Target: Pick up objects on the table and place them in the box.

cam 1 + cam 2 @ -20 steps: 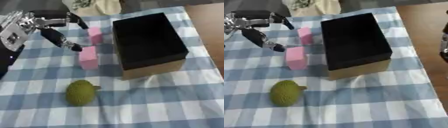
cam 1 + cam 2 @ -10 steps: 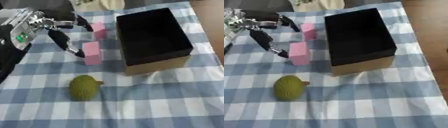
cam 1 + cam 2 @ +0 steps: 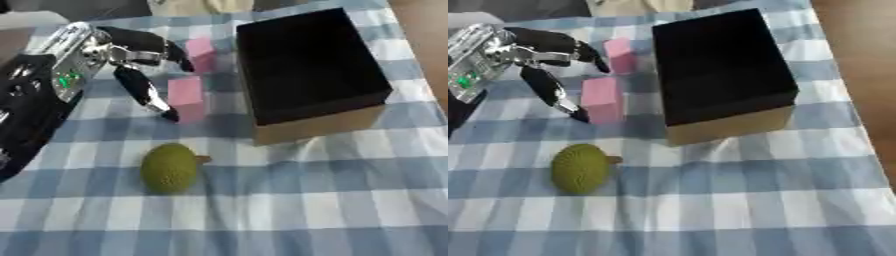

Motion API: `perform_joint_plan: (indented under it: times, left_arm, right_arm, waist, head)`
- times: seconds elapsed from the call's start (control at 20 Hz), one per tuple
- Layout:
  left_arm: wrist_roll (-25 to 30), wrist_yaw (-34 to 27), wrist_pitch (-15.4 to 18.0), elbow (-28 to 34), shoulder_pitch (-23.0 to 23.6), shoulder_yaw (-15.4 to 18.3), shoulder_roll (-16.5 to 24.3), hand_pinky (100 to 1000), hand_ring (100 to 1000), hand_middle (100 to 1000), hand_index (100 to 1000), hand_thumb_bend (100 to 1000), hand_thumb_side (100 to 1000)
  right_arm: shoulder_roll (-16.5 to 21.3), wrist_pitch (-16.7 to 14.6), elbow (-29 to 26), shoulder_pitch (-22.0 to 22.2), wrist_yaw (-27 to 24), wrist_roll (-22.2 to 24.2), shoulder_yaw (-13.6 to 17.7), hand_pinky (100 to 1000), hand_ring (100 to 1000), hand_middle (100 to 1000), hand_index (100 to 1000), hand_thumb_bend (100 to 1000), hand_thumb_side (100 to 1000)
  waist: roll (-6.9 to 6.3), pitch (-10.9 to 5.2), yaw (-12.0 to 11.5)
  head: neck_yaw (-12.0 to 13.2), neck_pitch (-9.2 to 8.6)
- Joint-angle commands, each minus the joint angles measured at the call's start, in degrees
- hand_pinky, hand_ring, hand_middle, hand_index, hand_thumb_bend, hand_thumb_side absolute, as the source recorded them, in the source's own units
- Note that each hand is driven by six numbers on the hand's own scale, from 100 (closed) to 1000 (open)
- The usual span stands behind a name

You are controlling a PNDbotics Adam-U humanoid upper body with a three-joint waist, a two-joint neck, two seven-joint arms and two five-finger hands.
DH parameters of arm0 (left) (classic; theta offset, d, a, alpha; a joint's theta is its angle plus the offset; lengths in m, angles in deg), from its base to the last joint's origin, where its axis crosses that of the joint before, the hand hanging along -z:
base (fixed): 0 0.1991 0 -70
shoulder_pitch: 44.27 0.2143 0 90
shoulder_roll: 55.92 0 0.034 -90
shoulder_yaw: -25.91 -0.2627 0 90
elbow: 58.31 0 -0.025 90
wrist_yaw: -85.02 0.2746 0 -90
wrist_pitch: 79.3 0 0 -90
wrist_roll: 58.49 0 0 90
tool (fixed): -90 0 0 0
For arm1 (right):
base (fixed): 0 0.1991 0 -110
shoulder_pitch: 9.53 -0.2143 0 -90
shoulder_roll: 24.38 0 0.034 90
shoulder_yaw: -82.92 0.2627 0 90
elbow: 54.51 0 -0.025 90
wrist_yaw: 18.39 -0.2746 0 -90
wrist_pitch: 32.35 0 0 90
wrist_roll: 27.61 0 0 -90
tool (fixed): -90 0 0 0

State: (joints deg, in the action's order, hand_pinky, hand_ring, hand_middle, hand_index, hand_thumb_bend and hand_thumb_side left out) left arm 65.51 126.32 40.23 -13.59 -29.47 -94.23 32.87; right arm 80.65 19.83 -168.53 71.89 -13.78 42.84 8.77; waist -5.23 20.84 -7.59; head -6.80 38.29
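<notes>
Pink block [image 3: 186, 99] lay on the checked cloth [image 3: 289, 200] just left of the box [image 3: 308, 70], its long axis running away from me toward the far edge, standing a little taller than wide in the view. My left hand [image 3: 122, 60] hung beside it on its left, fingers spread: the thumb [image 3: 144, 92] reached down along the block's left side with its tip at or very near the lower left corner, though I could not tell whether it touched. The upper fingers [image 3: 153, 42] stretched right, toward a second pink block [image 3: 201, 54], and their dark tips sat just at that block's left edge. So the near block lay in the gap between thumb and fingers, not pinched by either.

The second block sat farther back, near the box's far left corner, its long axis also pointing away from me, a little apart from the first.

The box was open at the top, black inside, with a tan front wall [image 3: 319, 125] facing me. It stood slightly askew on the cloth, and nothing showed inside it.

A green bumpy fruit [image 3: 171, 167] lay nearer to me, below the near block and well apart from my hand, with a short stem [image 3: 203, 159] sticking out to its right.

My right hand showed in neither view.
</notes>
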Motion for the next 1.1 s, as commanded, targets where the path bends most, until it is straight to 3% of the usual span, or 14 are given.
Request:
perform_joint_plan:
  times: [0.05, 0.5, 0.55, 0.6, 0.65, 0.85, 1.1]
  left_arm:
    - [7.39, 2.59, 9.60, -0.64, -0.95, 1.56, 0.43, 978, 914, 814, 916, 746, 723]
    - [3.16, 9.16, 10.86, -4.85, -0.79, 3.61, -1.71, 937, 883, 757, 867, 690, 730]
    - [2.92, 9.65, 10.93, -5.39, -0.72, 3.90, -1.89, 913, 859, 712, 836, 599, 734]
    - [2.62, 10.02, 10.88, -5.92, -0.68, 4.20, -2.06, 913, 859, 712, 836, 603, 721]
    - [2.22, 10.23, 10.59, -6.45, -0.65, 4.58, -2.21, 891, 833, 665, 788, 504, 704]
    - [0.47, 10.51, 9.39, -7.66, -0.72, 5.39, -2.67, 883, 816, 645, 745, 456, 763]
    - [-0.35, 9.63, 9.51, -8.12, -0.69, 5.70, -2.94, 873, 787, 604, 662, 368, 732]
  right_arm:
    - [0.88, 0.26, -0.58, -0.53, -0.22, 0.19, 0.26, 905, 926, 468, 905, 100, 438]
    - [0.27, 0.72, -0.58, -0.82, -0.44, 0.66, 0.20, 906, 937, 464, 906, 100, 470]
    - [0.19, 0.84, -0.58, -0.82, -0.48, 0.65, 0.22, 907, 940, 462, 907, 100, 461]
    - [0.14, 0.95, -0.58, -0.82, -0.51, 0.66, 0.21, 907, 940, 462, 907, 100, 470]
    - [0.08, 1.04, -0.58, -0.80, -0.52, 0.70, 0.19, 907, 940, 460, 907, 100, 470]
    - [-0.07, 1.20, -0.58, -0.79, -0.54, 0.86, 0.10, 907, 942, 458, 907, 100, 470]
    - [-0.28, 1.54, -0.58, -0.69, -0.53, 1.29, -0.10, 908, 949, 453, 908, 100, 470]
  waist:
    - [-0.55, -1.62, 0.15]
    - [-0.51, -1.10, 0.56]
    - [-0.50, -1.06, 0.61]
    - [-0.50, -1.04, 0.64]
    - [-0.49, -1.03, 0.68]
    - [-0.46, -1.00, 0.74]
    - [-0.46, -0.96, 0.83]
  head:
    - [0.35, 0.22]
    - [0.83, 0.49]
    - [0.83, 0.50]
    - [0.83, 0.50]
    - [0.85, 0.49]
    - [0.89, 0.44]
    - [0.90, 0.51]
